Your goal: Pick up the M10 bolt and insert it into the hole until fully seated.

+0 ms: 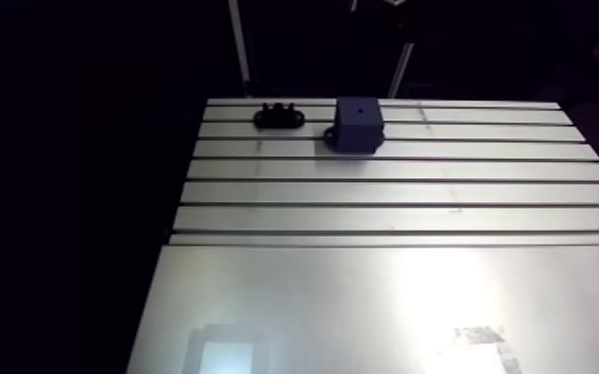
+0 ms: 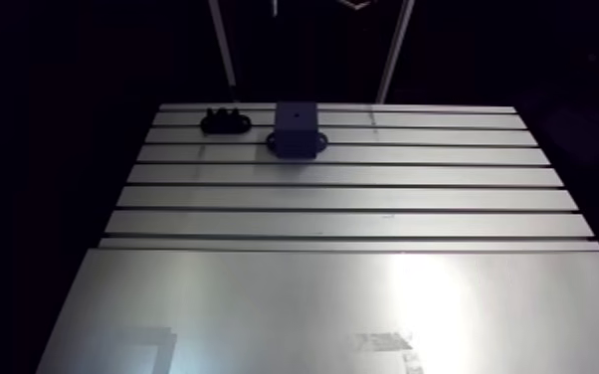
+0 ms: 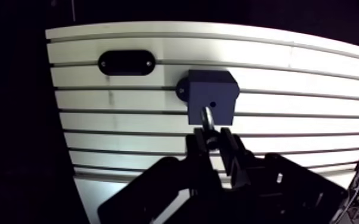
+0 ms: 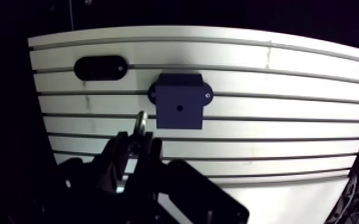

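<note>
A dark blue block [image 3: 213, 95] with a small hole [image 3: 213, 104] in its top face stands on the slotted table [image 3: 116, 122]; the arm view shows the block [image 1: 358, 124] near the far edge. In the wrist view my gripper [image 3: 213, 142] is shut on a shiny metal bolt [image 3: 208, 117]. The bolt sticks out ahead of the fingertips, and its tip is still well above the block, away from the hole. It does not touch the block. The gripper does not show in the arm view.
A black oval holder [image 3: 126, 62] lies on the table beside the block, also visible in the arm view as the holder [image 1: 279, 116]. A smooth metal sheet [image 1: 363, 298] covers the near half of the table. Dark drop-offs border the table's sides.
</note>
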`<state>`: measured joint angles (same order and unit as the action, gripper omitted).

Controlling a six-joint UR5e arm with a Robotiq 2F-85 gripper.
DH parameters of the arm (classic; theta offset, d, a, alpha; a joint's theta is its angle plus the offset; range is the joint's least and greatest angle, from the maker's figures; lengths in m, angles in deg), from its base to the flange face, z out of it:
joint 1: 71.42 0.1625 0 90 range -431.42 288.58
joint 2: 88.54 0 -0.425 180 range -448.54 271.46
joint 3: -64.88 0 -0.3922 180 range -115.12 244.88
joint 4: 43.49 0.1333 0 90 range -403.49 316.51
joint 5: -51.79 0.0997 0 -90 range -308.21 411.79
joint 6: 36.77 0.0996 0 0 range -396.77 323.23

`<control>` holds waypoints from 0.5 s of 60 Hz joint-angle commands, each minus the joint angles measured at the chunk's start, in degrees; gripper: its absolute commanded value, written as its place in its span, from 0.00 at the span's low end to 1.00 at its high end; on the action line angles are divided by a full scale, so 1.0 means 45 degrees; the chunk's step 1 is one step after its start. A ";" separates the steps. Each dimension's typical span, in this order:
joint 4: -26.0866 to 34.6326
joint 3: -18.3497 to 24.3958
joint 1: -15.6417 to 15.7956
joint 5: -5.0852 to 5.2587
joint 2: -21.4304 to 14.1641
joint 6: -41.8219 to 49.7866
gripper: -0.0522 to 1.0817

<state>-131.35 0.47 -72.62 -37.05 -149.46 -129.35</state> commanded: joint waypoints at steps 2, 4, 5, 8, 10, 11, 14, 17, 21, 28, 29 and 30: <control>0.0409 -0.0242 0.0067 -0.0033 0.0014 -0.0001 1.00; 0.0495 -0.0245 0.0103 -0.0049 0.0014 -0.0001 1.00; 0.0591 -0.0246 0.0125 -0.0052 0.0031 0.0015 1.00; 0.0684 -0.0296 0.0165 -0.0140 0.0034 0.0018 1.00; 0.0636 -0.0386 0.0151 -0.0182 0.0050 0.0018 1.00; 0.0636 -0.0386 0.0151 -0.0182 0.0050 0.0018 1.00; 0.0571 -0.0459 0.0132 -0.0189 0.0053 0.0035 1.00; 0.0569 -0.0477 0.0113 -0.0206 0.0053 0.0037 1.00; 0.0550 -0.0533 0.0055 -0.0189 0.0072 0.0019 1.00; 0.0513 -0.0611 0.0050 -0.0280 0.0053 0.0002 1.00; 0.0511 -0.0699 0.0067 -0.0319 0.0037 -0.0001 1.00; 0.0511 -0.0699 0.0067 -0.0319 0.0037 -0.0001 1.00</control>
<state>-128.92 -1.70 -72.27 -37.91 -149.25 -129.27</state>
